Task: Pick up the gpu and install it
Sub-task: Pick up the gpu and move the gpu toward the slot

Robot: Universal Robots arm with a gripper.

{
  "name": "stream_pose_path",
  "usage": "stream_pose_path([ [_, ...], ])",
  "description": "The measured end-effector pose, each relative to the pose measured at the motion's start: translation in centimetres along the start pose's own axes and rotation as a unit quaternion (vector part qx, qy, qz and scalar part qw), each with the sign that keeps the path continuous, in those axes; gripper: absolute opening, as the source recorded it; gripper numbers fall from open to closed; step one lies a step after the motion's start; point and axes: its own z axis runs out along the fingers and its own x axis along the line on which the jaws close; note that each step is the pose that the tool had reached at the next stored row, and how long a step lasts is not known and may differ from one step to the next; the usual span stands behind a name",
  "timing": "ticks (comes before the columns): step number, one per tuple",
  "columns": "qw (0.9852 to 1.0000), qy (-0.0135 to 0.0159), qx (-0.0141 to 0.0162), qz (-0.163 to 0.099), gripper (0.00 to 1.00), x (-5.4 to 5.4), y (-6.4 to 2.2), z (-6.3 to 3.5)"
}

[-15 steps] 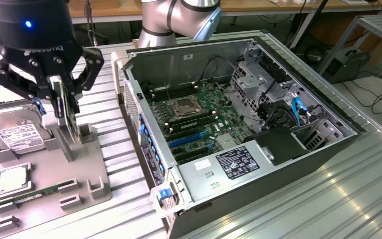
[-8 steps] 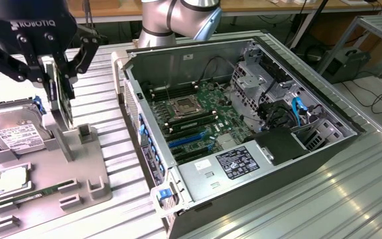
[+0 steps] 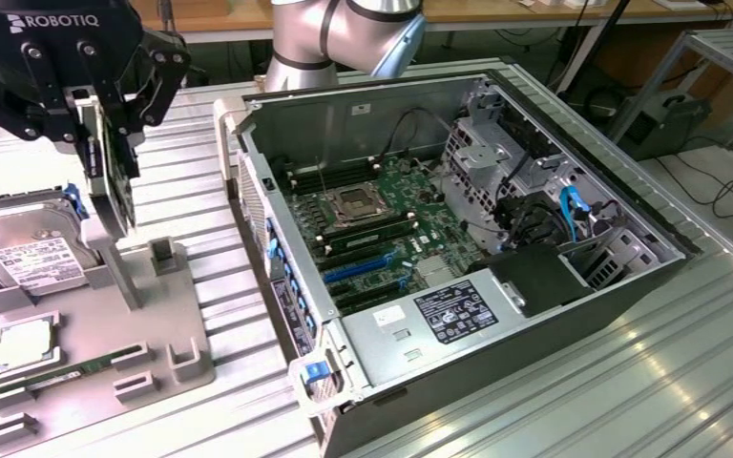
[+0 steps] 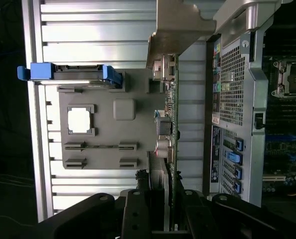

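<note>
Exterior view's left: hard drive (image 3: 30, 243) stands in the grey fixture tray (image 3: 176, 324), with the memory stick (image 3: 54, 374) standing on its long edge near the tray's near edge.

Above the tray: gripper (image 3: 102, 119) has its fingers closed narrow on the top edge of the gpu (image 3: 112, 186). The card hangs straight down from the fingers, edge-on, long axis level. Its lower edge is just over the tray's slotted post; cannot tell whether it touches. In the wrist view the card runs as a thin line away from the fingers, with the tray to one side and the perforated back of the computer case (image 3: 647, 229) to the other.

Centre to exterior view's right: the case lies on its side, open, with the motherboard (image 3: 386, 205) facing up. The blue expansion slots (image 3: 360, 267) sit at the board's near end, beside the case's back wall.

Key relation, as a judgement: the slots lie to the exterior view's right of the held card and lower. The card's bottom edge has to line up with a slot's long axis.
</note>
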Motion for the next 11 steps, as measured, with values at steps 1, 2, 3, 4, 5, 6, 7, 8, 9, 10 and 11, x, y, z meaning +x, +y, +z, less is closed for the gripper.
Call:
stream_pose_path([
  [1,1.0000,0.0000,0.0000,0.000,0.28,-0.1,0.00,-0.01],
  [2,1.0000,0.0000,0.0000,0.000,0.28,-0.2,0.00,0.00],
  [3,1.0000,0.0000,-0.0001,0.000,0.28,-0.3,0.00,0.01],
  [4,1.0000,0.0000,-0.0001,0.000,0.28,-0.6,0.00,0.01],
  [5,1.0000,-0.0001,-0.0001,0.000,0.28,-0.9,0.01,0.00],
  [6,1.0000,-0.0001,-0.0001,0.000,0.28,-1.1,0.01,0.01],
  [7,1.0000,-0.0001,-0.0001,0.000,0.28,-1.2,0.01,0.00],
  [8,1.0000,0.0000,-0.0001,0.000,0.28,-1.3,0.01,0.00],
  [9,1.0000,0.0000,-0.0001,0.000,0.28,-1.5,0.01,0.00],
  [10,1.0000,0.0000,0.0000,0.000,0.28,-1.6,0.01,0.00],
  [11,1.0000,0.0000,-0.0001,0.000,0.28,-1.8,0.01,0.00],
])
